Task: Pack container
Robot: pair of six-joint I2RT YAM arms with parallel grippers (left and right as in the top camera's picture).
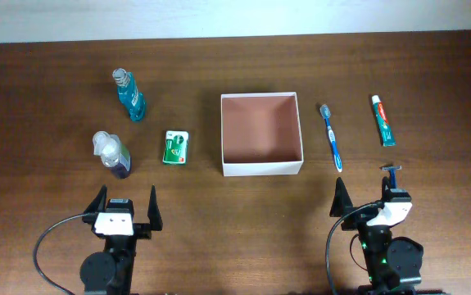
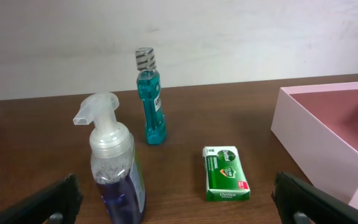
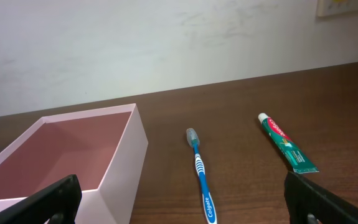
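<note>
The container (image 1: 262, 169) is a square white-walled box with a reddish-brown inside, mid-table, with nothing in it. Left of it lie a green soap box (image 1: 175, 147), a purple pump bottle (image 1: 112, 155) and a teal mouthwash bottle (image 1: 129, 95). On its right are a blue toothbrush (image 1: 332, 137), a toothpaste tube (image 1: 382, 120) and a razor (image 1: 391, 171). My left gripper (image 1: 125, 203) stands open near the front edge, facing the pump bottle (image 2: 113, 168) and soap box (image 2: 225, 174). The right gripper (image 1: 366, 201) is open too, with the toothbrush (image 3: 200, 174) ahead of it.
A pale wall (image 3: 166, 43) rises behind the table's far edge. The razor lies just ahead of the right wrist. The container's right wall (image 3: 126, 168) sits left of the right gripper, and its left wall (image 2: 315, 143) sits right of the left gripper.
</note>
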